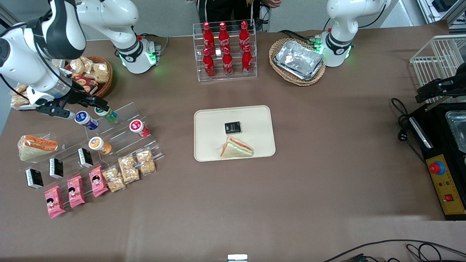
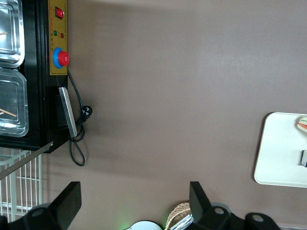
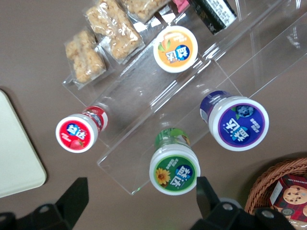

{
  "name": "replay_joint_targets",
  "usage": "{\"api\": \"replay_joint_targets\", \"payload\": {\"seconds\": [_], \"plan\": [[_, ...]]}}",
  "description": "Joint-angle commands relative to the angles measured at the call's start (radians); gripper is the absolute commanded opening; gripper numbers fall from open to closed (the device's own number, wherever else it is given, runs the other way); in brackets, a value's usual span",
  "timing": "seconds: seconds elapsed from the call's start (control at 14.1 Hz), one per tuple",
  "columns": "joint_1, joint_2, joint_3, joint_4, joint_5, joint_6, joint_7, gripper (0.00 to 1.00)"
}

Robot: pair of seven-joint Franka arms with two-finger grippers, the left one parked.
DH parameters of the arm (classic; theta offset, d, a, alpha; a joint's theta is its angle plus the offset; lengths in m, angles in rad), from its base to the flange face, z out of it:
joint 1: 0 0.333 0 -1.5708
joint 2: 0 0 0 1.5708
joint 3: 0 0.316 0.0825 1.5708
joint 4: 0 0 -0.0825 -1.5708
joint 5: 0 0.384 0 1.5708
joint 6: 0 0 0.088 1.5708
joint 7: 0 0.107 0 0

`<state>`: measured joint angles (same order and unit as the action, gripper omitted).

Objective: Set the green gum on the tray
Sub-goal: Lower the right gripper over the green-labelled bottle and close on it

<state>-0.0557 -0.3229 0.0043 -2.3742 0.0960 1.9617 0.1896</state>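
The green gum [image 1: 108, 114], a canister with a green body and a white lid with a green-yellow label, lies on the top step of a clear acrylic rack [image 1: 125, 140]. In the right wrist view the green gum [image 3: 174, 167] sits between the jaws, nearer the right fingertip. My right gripper [image 1: 96, 103] hovers over it, open and empty; it also shows in the right wrist view [image 3: 141, 201]. The cream tray [image 1: 211, 125] lies mid-table, toward the parked arm from the rack, holding a small black box [image 1: 232, 127] and a sandwich [image 1: 236, 148]. Its corner shows in the right wrist view [image 3: 14, 153].
On the rack beside the green gum are a blue canister [image 3: 237, 123], a red one [image 3: 76, 133] and an orange-lidded one [image 3: 176, 49]. Snack packs [image 1: 127, 169] lie nearer the front camera. A wicker basket of cookies [image 1: 95, 74] stands close to the arm.
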Motion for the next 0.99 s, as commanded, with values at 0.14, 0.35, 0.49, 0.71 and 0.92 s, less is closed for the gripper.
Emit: {"api": "replay_joint_targets", "payload": {"seconds": [0.14, 0.35, 0.49, 0.71, 0.92], "plan": [[-0.004, -0.033, 0.002, -0.120, -0.038, 0.109, -0.010, 1.00], [-0.006, -0.021, 0.000, -0.135, -0.064, 0.129, -0.010, 1.00], [-0.006, -0.021, 0.000, -0.137, -0.064, 0.129, -0.010, 1.00], [-0.007, -0.012, 0.000, -0.148, -0.064, 0.147, -0.009, 1.00], [-0.007, 0.021, 0.000, -0.155, -0.064, 0.174, -0.009, 0.98]]}}
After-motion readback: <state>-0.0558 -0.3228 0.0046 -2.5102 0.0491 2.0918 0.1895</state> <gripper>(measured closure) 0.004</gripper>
